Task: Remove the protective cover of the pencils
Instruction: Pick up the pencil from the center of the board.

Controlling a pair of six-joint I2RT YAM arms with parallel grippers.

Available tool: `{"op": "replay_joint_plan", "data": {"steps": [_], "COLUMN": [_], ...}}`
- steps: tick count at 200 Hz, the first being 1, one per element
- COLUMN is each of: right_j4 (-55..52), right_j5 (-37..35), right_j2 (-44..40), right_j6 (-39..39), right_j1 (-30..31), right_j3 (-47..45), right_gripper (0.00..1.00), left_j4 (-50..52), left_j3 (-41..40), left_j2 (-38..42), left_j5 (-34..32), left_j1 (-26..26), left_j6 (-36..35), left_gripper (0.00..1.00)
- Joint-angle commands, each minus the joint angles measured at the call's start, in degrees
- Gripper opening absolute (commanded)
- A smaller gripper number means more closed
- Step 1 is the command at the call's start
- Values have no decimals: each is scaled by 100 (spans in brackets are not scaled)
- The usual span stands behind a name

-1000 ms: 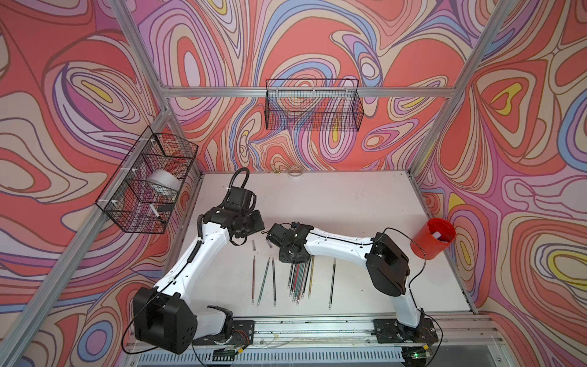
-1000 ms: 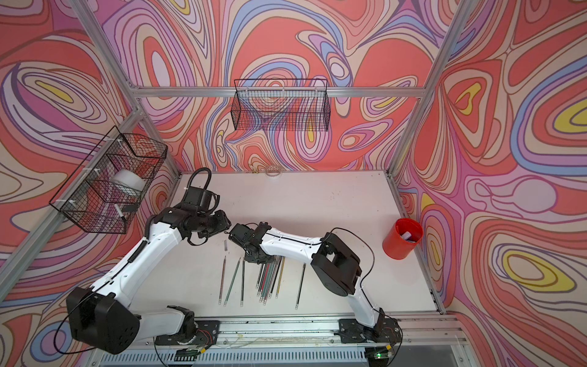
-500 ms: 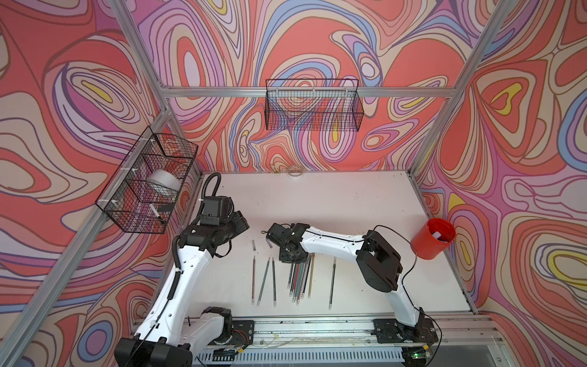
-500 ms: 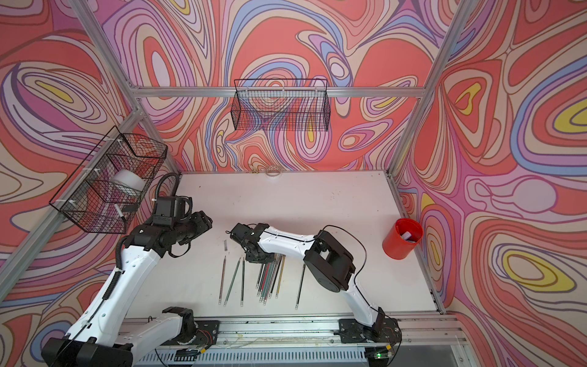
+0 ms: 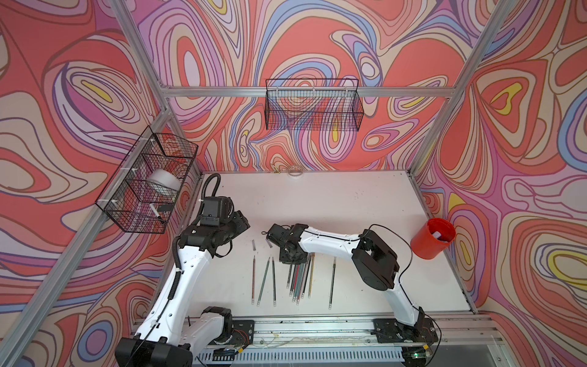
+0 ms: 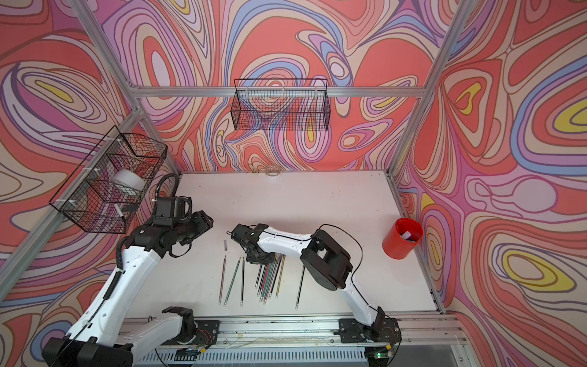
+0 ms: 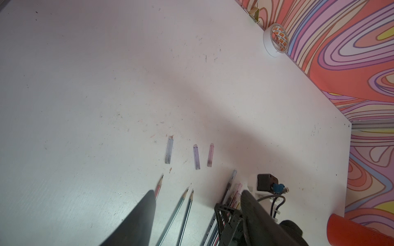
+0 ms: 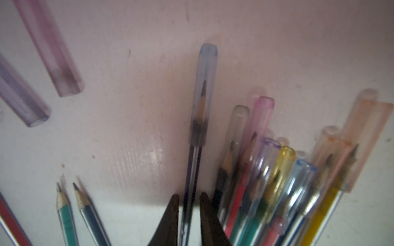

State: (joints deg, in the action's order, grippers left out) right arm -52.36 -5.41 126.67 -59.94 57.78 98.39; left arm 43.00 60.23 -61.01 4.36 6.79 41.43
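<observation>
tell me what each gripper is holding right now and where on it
Left gripper: nothing, jaws open. Right gripper straddles the dark pencil at its barrel, behind the bluish cap; whether it actually clamps cannot be told.

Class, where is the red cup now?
In both top views, the red cup stands at the table's right edge, by the wall, right of the pencils.

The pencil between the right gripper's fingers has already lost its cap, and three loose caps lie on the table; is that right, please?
Not quite: the right wrist view shows that pencil between the right gripper's fingers with its bluish cap on. Three loose caps do lie on the table.
</observation>
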Motion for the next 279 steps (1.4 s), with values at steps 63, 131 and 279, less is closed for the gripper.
{"op": "replay_joint_plan", "data": {"steps": [63, 131, 279], "right_j4": [-111, 103, 2572], "right_j5": [234, 383, 628], "right_j2": [437, 287, -2013], "right_j6": [75, 78, 482], "right_j1": [-35, -34, -39], "right_j3": [128, 204, -1559], "right_gripper": [5, 5, 6], "left_j4": [-574, -676, -1824], "left_j3": [-220, -214, -536], "left_j2": [509, 748, 261], "left_j5": [-4, 563, 2342], "left_j1": [-28, -28, -22], "left_j6": [-116, -40, 601], "left_gripper": [65, 75, 82]}}
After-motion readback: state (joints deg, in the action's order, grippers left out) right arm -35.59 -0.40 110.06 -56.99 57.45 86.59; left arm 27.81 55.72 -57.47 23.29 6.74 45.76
